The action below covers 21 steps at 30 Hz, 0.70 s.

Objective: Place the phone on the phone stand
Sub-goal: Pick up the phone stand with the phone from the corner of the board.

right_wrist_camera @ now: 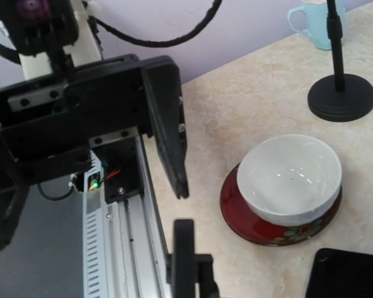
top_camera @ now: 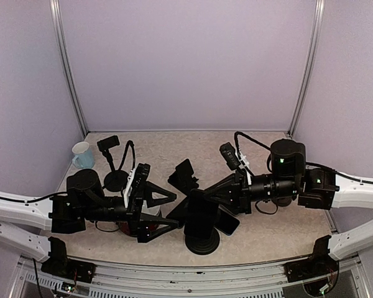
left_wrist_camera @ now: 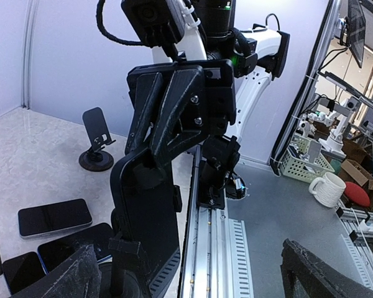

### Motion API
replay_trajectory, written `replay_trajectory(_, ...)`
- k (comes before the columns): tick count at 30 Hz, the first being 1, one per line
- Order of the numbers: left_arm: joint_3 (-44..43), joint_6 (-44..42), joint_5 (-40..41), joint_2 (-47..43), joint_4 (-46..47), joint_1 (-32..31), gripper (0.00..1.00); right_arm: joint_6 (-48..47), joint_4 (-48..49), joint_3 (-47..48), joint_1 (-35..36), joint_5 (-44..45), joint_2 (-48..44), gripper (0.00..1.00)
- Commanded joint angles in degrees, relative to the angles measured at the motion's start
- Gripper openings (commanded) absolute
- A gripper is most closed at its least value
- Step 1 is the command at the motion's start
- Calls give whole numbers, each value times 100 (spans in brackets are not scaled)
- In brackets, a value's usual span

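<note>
A black phone point(left_wrist_camera: 146, 217) stands upright against the phone stand point(top_camera: 202, 242) at the table's near middle. The stand's lower lip point(left_wrist_camera: 129, 245) is under the phone. My right gripper point(left_wrist_camera: 146, 162) reaches in from the right with its jaws shut, fingertips right at the phone's top edge point(top_camera: 196, 195). Whether they pinch that edge or only touch it does not show. My left gripper point(left_wrist_camera: 191, 248) is wide open just left of the stand point(top_camera: 168, 211), holding nothing, with the phone near its left finger point(left_wrist_camera: 71, 273).
Several other phones point(left_wrist_camera: 53, 217) lie flat on the table by the stand. A small folding stand point(top_camera: 183, 174) and a tall round-based stand point(top_camera: 112, 161) sit farther back. A white bowl on a red plate point(right_wrist_camera: 289, 180) is under the left arm. A blue mug point(top_camera: 82, 155) is at back left.
</note>
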State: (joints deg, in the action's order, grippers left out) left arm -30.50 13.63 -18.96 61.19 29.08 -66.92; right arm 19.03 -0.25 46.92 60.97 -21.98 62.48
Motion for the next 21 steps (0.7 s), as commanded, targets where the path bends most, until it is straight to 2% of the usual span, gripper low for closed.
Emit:
replay_trajectory(1,-107,-40,63,-24,36,-30,99,142,317,60,-19,-494,113,0)
replay_trajectory(5,-113,-25,54,14,78,-40,99,181,343,270,-24,-573,53,0)
replay_trajectory(21,-100,-26,123,-62,45,-135,99,-360,-585,1461,-360,269,-399,0)
